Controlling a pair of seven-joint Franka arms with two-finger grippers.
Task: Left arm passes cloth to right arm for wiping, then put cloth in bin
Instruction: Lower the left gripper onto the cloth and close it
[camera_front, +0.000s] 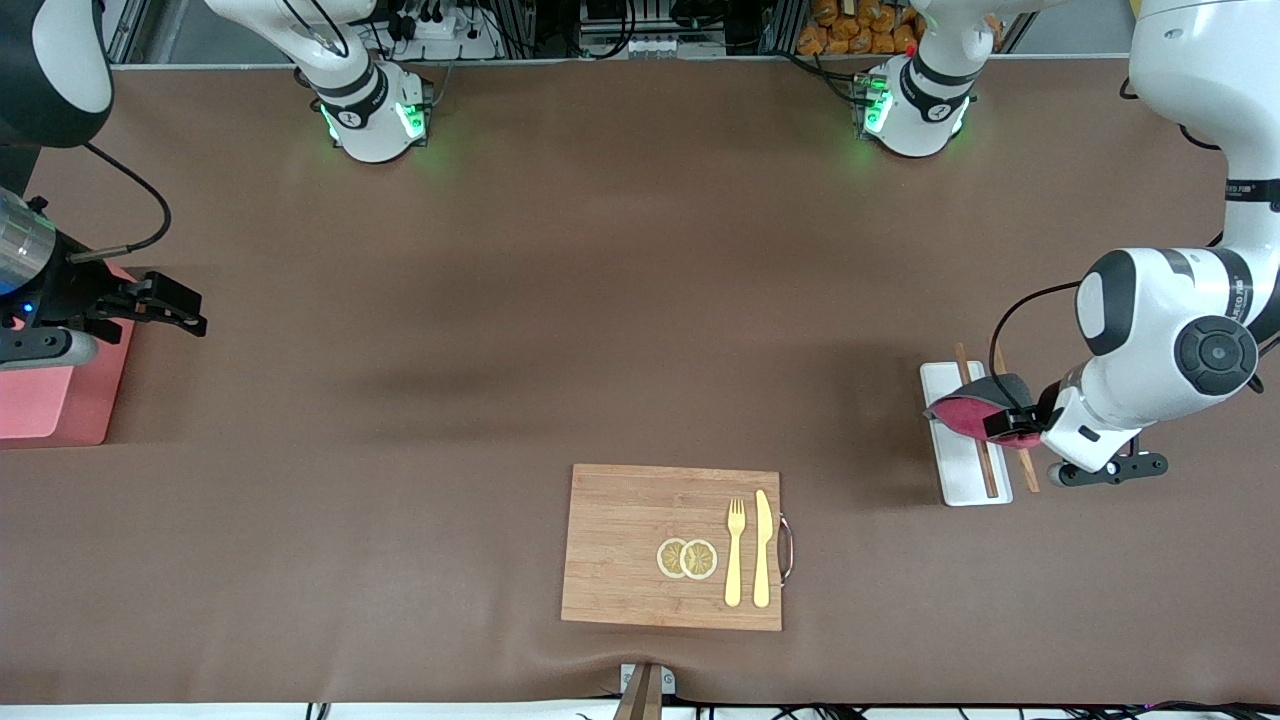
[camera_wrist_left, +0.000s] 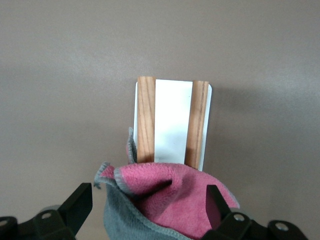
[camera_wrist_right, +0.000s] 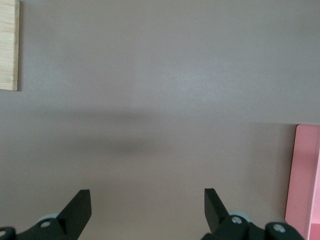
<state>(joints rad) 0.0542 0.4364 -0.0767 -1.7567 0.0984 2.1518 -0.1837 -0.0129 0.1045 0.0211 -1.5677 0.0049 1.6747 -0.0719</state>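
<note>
Brown desk (camera_front: 560, 330) carries a white tray (camera_front: 958, 470); over it the left hand (camera_front: 1010, 420) is open around the cloth (camera_front: 968, 412). It looks soft and light, best held at a bunched fold. Right hand (camera_front: 178, 310) waits spread beside the bin (camera_front: 55, 400).

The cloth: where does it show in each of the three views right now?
Front view: the cloth is at the left hand, over the white tray.
Left wrist view: the cloth fills the space between the fingers.
Right wrist view: not in it.
Shared landmark: the white tray with two wooden sticks.
</note>
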